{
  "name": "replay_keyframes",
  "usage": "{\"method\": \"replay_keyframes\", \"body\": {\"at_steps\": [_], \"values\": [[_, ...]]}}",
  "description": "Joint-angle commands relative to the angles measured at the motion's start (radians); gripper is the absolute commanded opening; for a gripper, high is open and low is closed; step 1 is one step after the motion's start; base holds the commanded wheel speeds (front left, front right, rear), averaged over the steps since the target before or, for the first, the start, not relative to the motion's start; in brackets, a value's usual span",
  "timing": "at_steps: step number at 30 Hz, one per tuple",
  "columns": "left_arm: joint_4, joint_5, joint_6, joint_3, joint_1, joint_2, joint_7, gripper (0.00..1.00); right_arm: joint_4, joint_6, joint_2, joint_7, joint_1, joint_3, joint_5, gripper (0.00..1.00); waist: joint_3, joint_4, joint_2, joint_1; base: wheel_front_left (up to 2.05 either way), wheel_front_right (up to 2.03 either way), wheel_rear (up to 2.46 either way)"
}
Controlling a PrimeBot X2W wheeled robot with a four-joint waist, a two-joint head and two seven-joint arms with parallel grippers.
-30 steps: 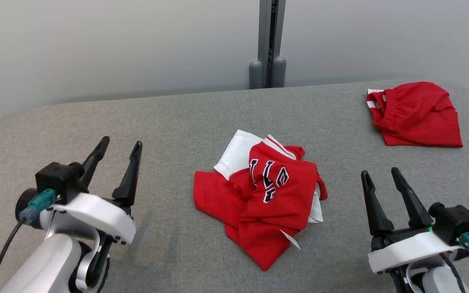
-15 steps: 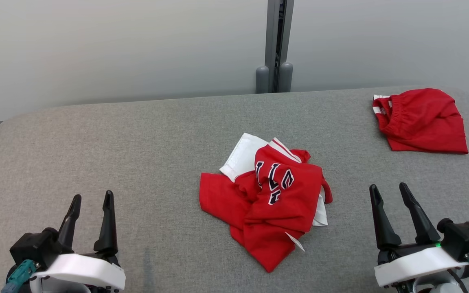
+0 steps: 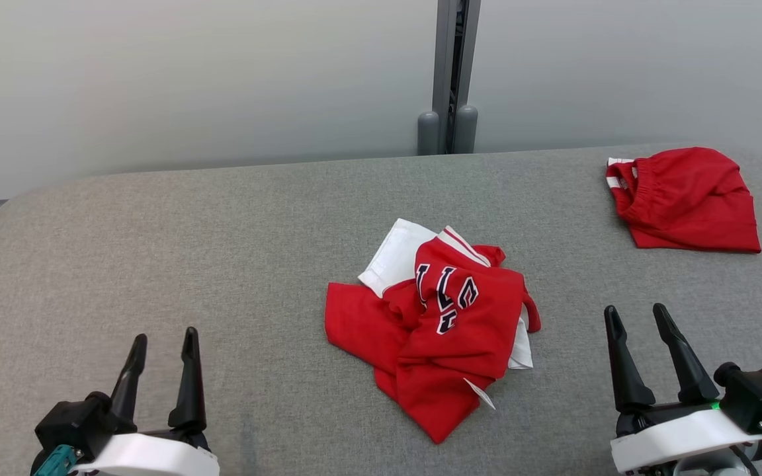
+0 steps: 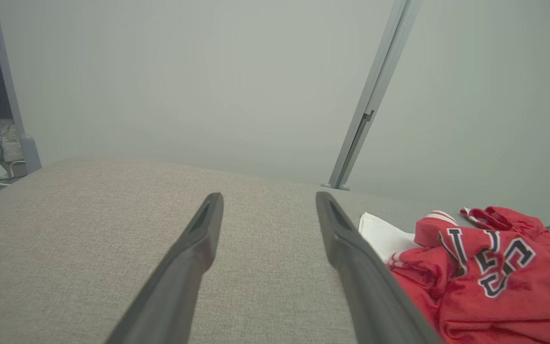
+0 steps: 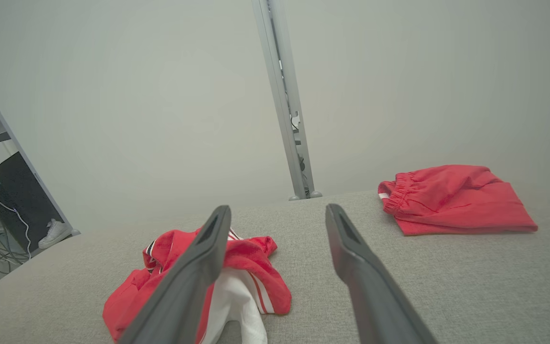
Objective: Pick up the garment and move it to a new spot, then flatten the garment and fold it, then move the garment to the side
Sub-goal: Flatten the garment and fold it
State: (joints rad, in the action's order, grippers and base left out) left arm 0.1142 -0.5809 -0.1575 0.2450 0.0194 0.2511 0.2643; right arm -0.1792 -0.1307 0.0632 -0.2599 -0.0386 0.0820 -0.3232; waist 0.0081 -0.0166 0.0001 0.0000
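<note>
- Table (image 3: 156,231): grey, padded, rounded corners. The whole head view has slid a little since a second ago, so your camera moved. The cloth did not.
- Garment (image 3: 447,344): a red jersey with dark lettering and white panels, crumpled in a heap at the middle of the table, somewhat nearer the near edge than the far one. It lies in the same heap as before and nothing touches it. No step of the task looks begun.
- Red shorts (image 3: 692,205): folded flat at the far right corner, well apart from the jersey. Probably an earlier item already set aside, so leave that corner alone.
- Left gripper (image 3: 165,336): this is the real change. A second ago it stood higher and tilted. Now it sits low by the near edge, left of the heap, fingers upright, jaws wide and empty.
- Right gripper (image 3: 635,309): near edge, right of the heap, barely shifted, jaws wide and empty.
- Reading: both arms look parked at a ready pose flanking the jersey. Your next move is likely the first reach to pick it up.
- White tag (image 3: 480,393): pokes out at the heap's near side. It may mark a hem once you flatten the jersey.
</note>
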Motion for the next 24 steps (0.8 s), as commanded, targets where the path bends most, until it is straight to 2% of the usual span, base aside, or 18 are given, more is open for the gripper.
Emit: {"method": "replay_keyframes", "body": {"at_steps": [1,9,24], "values": [[0.008,0.014,0.012,-0.008,-0.002,-0.005,0.002,1.00,-0.001,0.000,0.002,-0.004,-0.006,0.004,0.004,1.00,0.000,-0.001,-0.0001,0.0000,0.00,0.00,0.00],[0.031,0.039,0.043,-0.032,-0.004,-0.032,0.002,1.00,-0.008,0.000,0.007,-0.004,-0.009,0.009,0.002,1.00,-0.001,0.001,-0.0001,0.0000,0.00,0.00,0.00],[0.062,0.075,0.076,-0.057,-0.005,-0.070,0.002,1.00,-0.040,0.000,0.022,-0.004,-0.011,0.045,-0.012,1.00,-0.008,0.005,-0.0001,0.0000,0.00,0.00,0.00]]}}
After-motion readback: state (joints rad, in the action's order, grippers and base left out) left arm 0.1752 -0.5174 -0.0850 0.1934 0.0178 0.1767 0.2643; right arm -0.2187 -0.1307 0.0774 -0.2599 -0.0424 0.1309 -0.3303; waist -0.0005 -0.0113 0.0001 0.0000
